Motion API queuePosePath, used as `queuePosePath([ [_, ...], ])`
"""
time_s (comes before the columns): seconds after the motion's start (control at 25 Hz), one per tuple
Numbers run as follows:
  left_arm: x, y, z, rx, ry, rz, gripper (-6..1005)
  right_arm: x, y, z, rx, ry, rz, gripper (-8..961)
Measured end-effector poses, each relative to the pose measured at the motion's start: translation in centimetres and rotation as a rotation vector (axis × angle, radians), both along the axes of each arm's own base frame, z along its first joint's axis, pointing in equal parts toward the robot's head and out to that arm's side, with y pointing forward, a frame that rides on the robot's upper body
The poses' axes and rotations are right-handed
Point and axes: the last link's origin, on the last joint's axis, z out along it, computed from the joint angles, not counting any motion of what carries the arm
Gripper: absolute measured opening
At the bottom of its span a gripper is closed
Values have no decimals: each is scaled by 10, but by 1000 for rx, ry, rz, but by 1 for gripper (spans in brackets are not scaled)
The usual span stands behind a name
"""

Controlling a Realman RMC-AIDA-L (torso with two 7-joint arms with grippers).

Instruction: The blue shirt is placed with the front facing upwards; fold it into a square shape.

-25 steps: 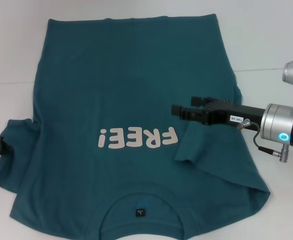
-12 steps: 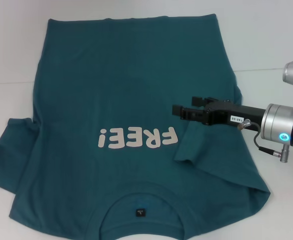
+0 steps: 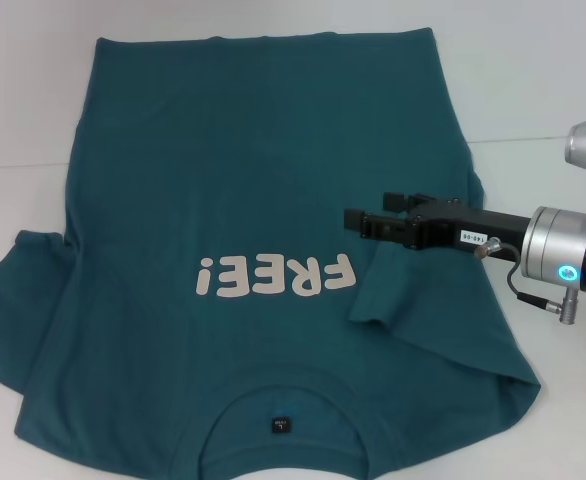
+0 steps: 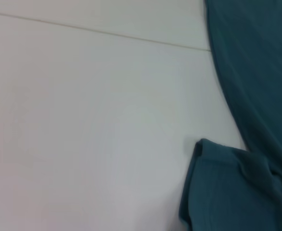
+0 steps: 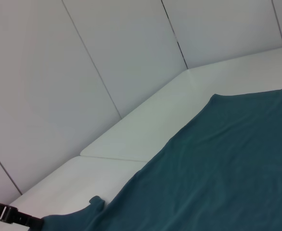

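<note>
a dark teal t-shirt (image 3: 253, 180) lies print up on a white table (image 3: 533, 90). its right sleeve is folded inward.

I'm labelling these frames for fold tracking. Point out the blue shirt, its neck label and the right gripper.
blue shirt (image 3: 253, 160): head view, flat plain chest area.
neck label (image 3: 280, 424): head view, middle of the small black tag.
right gripper (image 3: 355, 220): head view, fingertip end over the folded sleeve.

The large dark teal-blue cotton T-shirt (image 3: 263, 200) is running off the head view's lower edge, hiding only a little of its collar rim. The tiny black neck label (image 3: 280, 425) is too small to read. The left gripper (image 5: 11, 216) is showing only partly, at the right wrist view's corner.
</note>
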Motion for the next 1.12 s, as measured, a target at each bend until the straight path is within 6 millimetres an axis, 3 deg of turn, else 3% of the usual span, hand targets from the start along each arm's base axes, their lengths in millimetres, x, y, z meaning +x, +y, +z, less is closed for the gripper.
queuePosePath([
  [1.12,-7,9,14,105,43,-9,40,2,0,0,4,-4,-16,940],
])
